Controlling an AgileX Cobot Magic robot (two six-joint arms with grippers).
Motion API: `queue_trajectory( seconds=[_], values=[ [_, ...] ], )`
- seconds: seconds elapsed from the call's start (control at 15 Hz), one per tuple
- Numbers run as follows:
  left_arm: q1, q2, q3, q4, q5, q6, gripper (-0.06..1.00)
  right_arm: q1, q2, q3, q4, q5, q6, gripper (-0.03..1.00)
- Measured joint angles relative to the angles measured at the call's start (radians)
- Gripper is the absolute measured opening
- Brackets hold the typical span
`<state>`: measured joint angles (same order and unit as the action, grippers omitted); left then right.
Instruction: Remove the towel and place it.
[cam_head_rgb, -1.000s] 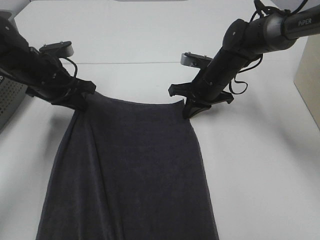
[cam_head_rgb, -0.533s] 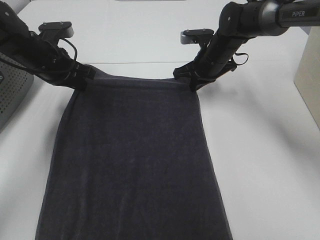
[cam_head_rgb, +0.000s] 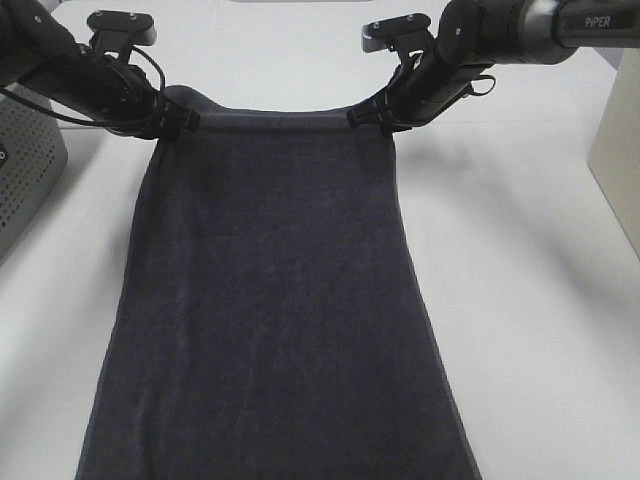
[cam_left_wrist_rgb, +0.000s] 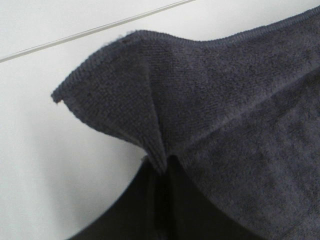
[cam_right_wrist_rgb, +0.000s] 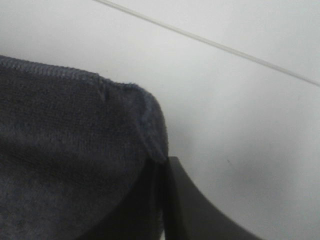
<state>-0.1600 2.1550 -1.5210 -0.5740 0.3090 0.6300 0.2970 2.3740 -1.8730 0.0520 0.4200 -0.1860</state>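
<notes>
Two arms are at the far end of the white desk (cam_head_rgb: 540, 260), each with a corner of the towel (cam_head_rgb: 270, 300). The left pincer (cam_head_rgb: 176, 122) is pressed together on the far left corner, and up close a flap of dark terry cloth stands up in a point above its black fingers (cam_left_wrist_rgb: 150, 200). The right pincer (cam_head_rgb: 375, 117) is pinching the far right corner, the hemmed edge curling over its finger (cam_right_wrist_rgb: 195, 210). Between the two, the towel's far edge hangs in a shallow sag, just past the seam line across the desk. From there the charcoal cloth runs in one long band down the middle of the desk toward the near edge, widening a little and passing out of view at the bottom. It looks mostly flat, with faint lengthwise ripples. At the left edge sits a grey perforated basket (cam_head_rgb: 25, 180), apart from the towel.
</notes>
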Motion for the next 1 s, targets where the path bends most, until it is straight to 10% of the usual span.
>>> queue_trajectory(
  seconds=[0.4,1.0],
  values=[
    [-0.005,0.108,-0.115,-0.006,-0.091,0.004,0.01,0.0,0.004,0.0,-0.026,-0.236,0.0,0.01],
    [-0.04,0.302,-0.357,-0.006,-0.123,0.004,0.01,-0.036,0.071,0.0,-0.02,-0.33,0.0,0.01]
  ],
)
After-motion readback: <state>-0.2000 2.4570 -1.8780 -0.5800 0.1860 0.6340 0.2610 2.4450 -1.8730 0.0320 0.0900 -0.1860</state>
